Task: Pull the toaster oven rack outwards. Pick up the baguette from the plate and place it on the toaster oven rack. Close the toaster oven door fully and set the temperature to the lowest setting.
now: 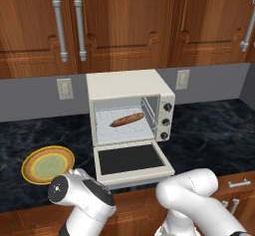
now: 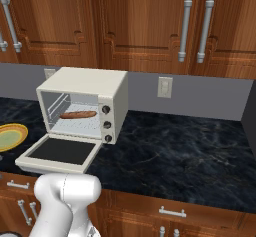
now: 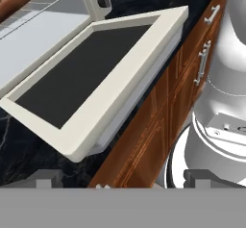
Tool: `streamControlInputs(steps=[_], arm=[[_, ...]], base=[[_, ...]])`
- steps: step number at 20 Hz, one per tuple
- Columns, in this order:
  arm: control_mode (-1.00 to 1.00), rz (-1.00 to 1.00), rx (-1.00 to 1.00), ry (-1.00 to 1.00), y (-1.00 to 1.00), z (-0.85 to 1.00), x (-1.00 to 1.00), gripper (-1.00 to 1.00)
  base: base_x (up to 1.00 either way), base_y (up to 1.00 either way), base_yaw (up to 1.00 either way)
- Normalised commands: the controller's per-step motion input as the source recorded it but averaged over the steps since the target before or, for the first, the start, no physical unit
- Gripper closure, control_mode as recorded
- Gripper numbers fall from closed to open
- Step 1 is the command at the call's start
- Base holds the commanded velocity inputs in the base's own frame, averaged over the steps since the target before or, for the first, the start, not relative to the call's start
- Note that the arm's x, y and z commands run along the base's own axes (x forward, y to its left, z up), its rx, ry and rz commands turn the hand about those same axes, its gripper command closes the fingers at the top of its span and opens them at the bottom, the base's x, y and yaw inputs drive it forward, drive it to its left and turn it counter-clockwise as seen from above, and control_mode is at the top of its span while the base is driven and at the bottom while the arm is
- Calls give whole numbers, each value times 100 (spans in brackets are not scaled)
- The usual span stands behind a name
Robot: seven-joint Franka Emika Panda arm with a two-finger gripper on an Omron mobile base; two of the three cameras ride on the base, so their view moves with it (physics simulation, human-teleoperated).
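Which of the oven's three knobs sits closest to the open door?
The bottom knob on the toaster oven, directly beside the door's hinge; the others sit above it.

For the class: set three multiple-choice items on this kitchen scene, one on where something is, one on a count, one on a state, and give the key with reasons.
1. Where is the baguette?
A. on the plate
B. on the toaster oven rack inside the toaster oven
C. on the counter

2. How many round knobs does the oven's right side show?
A. one
B. five
C. three

3. How does the toaster oven door stand?
A. folded down flat, open
B. fully closed
C. taken off

Key: 1 B, the loaf lies on the wire shelf in the cavity while the plate is bare; 2 C, three dark knobs sit one above another; 3 A, its glass pane faces up over the counter edge.
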Motion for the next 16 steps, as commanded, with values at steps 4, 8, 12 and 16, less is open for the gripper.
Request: streamControlInputs(steps=[4, 8, 12, 16], arm=[[-100, -3, -2, 0, 0, -24, 15, -100], [-100, -3, -3, 0, 0, -22, 16, -100], [-100, -2, -5, 4, 0, -21, 17, -100], [-100, -1, -7, 8, 0, -21, 13, -100]], base=[[0, 0, 0], [0, 0, 0], [0, 0, 0], [0, 0, 0]])
